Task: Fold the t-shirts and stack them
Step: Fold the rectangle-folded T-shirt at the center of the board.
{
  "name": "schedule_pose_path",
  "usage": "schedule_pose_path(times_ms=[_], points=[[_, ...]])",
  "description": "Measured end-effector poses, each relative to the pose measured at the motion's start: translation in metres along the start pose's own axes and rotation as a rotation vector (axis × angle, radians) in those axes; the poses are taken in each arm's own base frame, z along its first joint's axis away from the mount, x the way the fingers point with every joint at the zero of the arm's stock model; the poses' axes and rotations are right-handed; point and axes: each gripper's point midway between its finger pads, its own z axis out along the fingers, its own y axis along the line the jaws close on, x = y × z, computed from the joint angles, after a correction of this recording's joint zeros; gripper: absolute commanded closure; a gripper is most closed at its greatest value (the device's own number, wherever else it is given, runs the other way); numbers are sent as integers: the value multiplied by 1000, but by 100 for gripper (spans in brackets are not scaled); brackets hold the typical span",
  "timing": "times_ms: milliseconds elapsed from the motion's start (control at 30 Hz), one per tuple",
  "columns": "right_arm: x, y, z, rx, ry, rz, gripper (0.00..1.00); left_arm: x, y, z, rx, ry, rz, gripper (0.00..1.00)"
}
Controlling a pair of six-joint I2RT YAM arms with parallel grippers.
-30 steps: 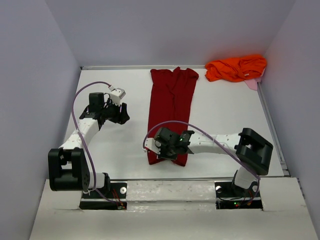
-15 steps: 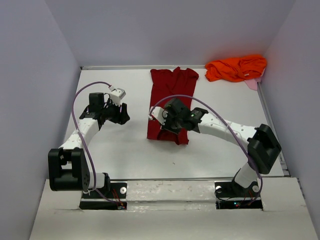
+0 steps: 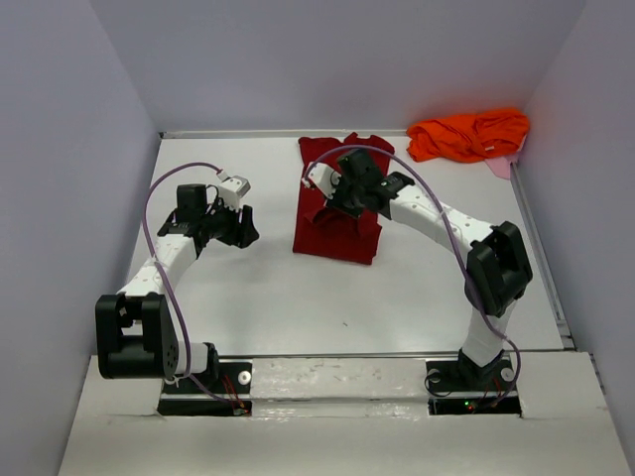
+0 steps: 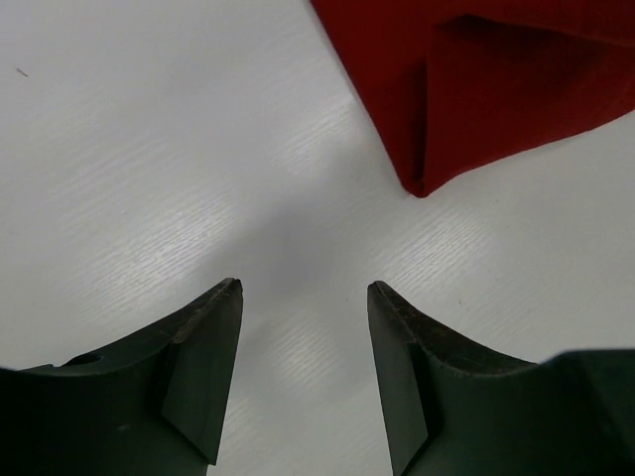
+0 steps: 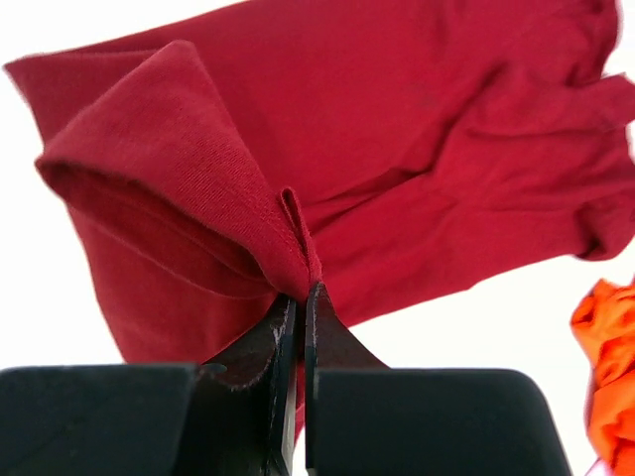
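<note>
The dark crimson t-shirt lies in the middle of the table, its near half doubled over toward the collar end. My right gripper hovers over its middle, shut on a pinched fold of the red hem, with the lifted cloth draping off the fingers. The rest of the red t-shirt spreads beneath. The bright orange t-shirt sits crumpled at the back right corner and shows at the edge of the right wrist view. My left gripper stands open and empty over bare table, left of the red shirt's corner.
A pink scrap peeks out from under the orange t-shirt by the right wall. Grey walls close in the table on the left, back and right. White tabletop lies between the arms' bases and the shirt.
My right gripper has carried the red shirt's near hem away from the table's front edge toward the back, folding the shirt over itself. The left arm has stayed still.
</note>
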Motion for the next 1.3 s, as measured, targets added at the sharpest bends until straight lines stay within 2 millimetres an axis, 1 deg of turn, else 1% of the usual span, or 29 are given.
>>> schedule_pose_path(times_ms=[133, 200, 267, 367, 467, 500, 533, 667, 700, 733, 767, 833, 900, 1033, 1167, 1233, 1300], points=[[-5, -26, 11, 30, -2, -9, 100, 1, -1, 1, 8, 2, -2, 37], [-8, -35, 16, 40, -7, -13, 100, 2, -1, 2, 12, 5, -5, 37], [-9, -46, 24, 52, -6, -21, 100, 3, -2, 3, 18, 10, -8, 37], [-9, -55, 38, 50, -4, -19, 100, 4, -3, 3, 24, 12, -8, 37], [-4, -54, 59, 28, 10, -15, 100, 4, 0, 1, 21, 9, -13, 37], [2, -51, 69, 14, 23, -13, 100, 4, 2, 1, 17, 9, -15, 37], [3, -50, 72, 10, 27, -12, 100, 4, 3, 0, 13, 7, -18, 37], [20, -43, 94, -20, 67, -6, 100, 5, 6, -1, 6, 5, -24, 37], [25, -40, 101, -25, 81, -4, 84, 5, 6, -1, 8, 5, -25, 37], [31, -38, 109, -28, 92, -3, 70, 5, 6, -1, 10, 5, -24, 37], [33, -38, 112, -28, 98, -9, 61, 5, 5, -1, 12, 4, -25, 37], [44, -36, 124, -24, 127, -4, 52, 4, 5, -1, 15, 4, -25, 37], [49, -40, 131, -4, 140, -4, 48, 4, 4, -1, 17, 4, -25, 37], [40, -51, 128, 30, 119, 17, 46, 4, 4, -1, 22, 3, -25, 37], [33, -58, 114, 46, 106, 40, 46, 4, 3, -1, 26, 2, -25, 37], [24, -63, 98, 65, 84, 47, 46, 4, 2, -1, 27, 2, -26, 37], [13, -68, 78, 86, 56, 52, 46, 4, 2, -1, 30, 2, -26, 37]])
